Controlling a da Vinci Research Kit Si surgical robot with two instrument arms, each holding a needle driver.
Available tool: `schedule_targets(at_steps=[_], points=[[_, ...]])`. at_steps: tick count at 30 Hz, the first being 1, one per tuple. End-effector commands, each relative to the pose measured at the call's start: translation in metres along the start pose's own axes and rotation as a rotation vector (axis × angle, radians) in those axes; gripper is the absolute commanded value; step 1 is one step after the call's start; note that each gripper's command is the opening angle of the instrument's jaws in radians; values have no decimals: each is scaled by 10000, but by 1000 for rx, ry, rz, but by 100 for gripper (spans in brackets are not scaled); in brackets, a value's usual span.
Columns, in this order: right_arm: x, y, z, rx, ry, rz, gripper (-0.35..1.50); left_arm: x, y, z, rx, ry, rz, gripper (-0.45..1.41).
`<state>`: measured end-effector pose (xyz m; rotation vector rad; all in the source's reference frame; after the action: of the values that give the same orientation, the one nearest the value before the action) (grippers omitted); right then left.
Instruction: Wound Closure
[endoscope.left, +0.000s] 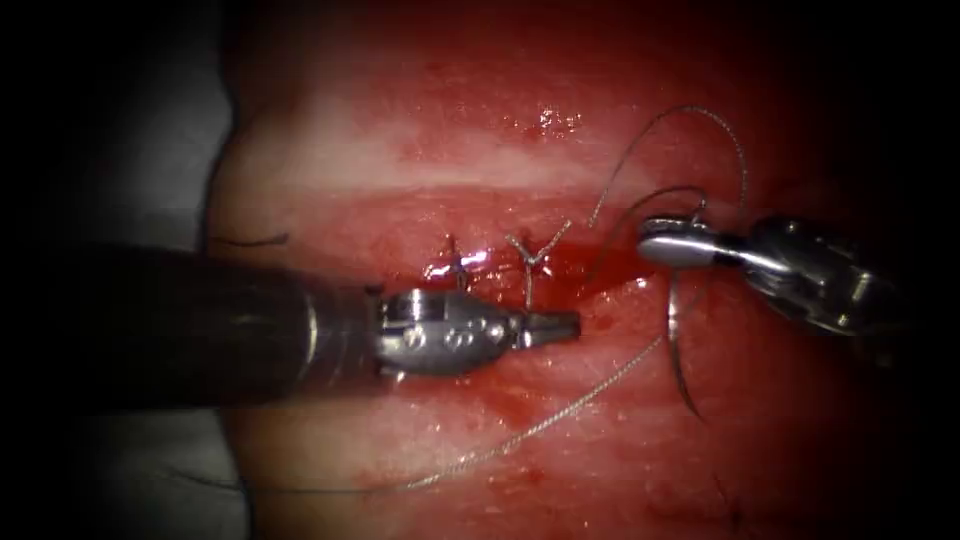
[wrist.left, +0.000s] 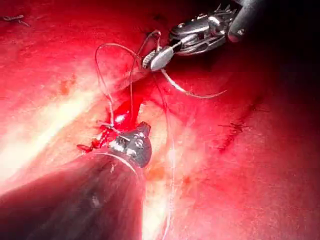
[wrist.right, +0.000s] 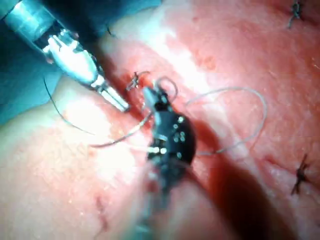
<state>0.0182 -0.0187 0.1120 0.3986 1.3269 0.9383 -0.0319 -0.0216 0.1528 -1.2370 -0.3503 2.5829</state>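
Note:
The tissue (endoscope.left: 760, 440) has a cut (endoscope.left: 590, 270) wet with red fluid, and two knotted stitches (endoscope.left: 530, 250) sit on it. My right tool (endoscope.left: 665, 245) is shut on the curved needle (endoscope.left: 680, 340) near its thread end, just right of the cut. The needle hangs free of the tissue with its point low. Thread (endoscope.left: 700, 112) loops up from it, and a long strand (endoscope.left: 560, 415) trails toward the lower left. My left tool (endoscope.left: 560, 325) lies on the cut with its jaws shut, where a short strand (endoscope.left: 527, 290) from the stitch meets them. The same needle (wrist.left: 192, 92) shows under the right tool (wrist.left: 157, 57).
A grey cloth (endoscope.left: 150, 170) borders the tissue at the left. Older tied stitches (wrist.right: 300, 175) sit on the tissue away from the cut. A loose dark thread end (endoscope.left: 255, 240) lies at the tissue's left edge.

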Motion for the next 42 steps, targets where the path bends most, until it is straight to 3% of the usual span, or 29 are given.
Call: schedule_targets(at_steps=[1, 4, 15, 20, 25, 32, 39, 42], points=[[-9, -3, 3, 2, 4, -4, -35, -10, 6, 12, -3, -17, -6, -45], [-10, -8, 6, 19, 19, -33, -35, -31, -10, 33, 9, -102, 5, -45], [-11, -14, 16, 16, 28, -86, -35, -15, -24, 64, 36, -188, -15, -45], [-12, -17, 15, 18, 30, -98, -35, -26, -42, 72, 59, -317, -12, -45], [-12, -16, 15, 16, 34, -121, -35, -34, -64, 72, 90, -343, -19, -45], [-11, -13, 17, 12, 43, -145, -35, -42, -69, 90, 103, -389, -21, -45], [-11, -12, 17, 9, 46, -186, -35, -56, -87, 96, 65, -506, -10, -45], [-8, -5, 19, 3, 64, -221, -35, -68, -83, 103, -14, -568, -7, -45]])
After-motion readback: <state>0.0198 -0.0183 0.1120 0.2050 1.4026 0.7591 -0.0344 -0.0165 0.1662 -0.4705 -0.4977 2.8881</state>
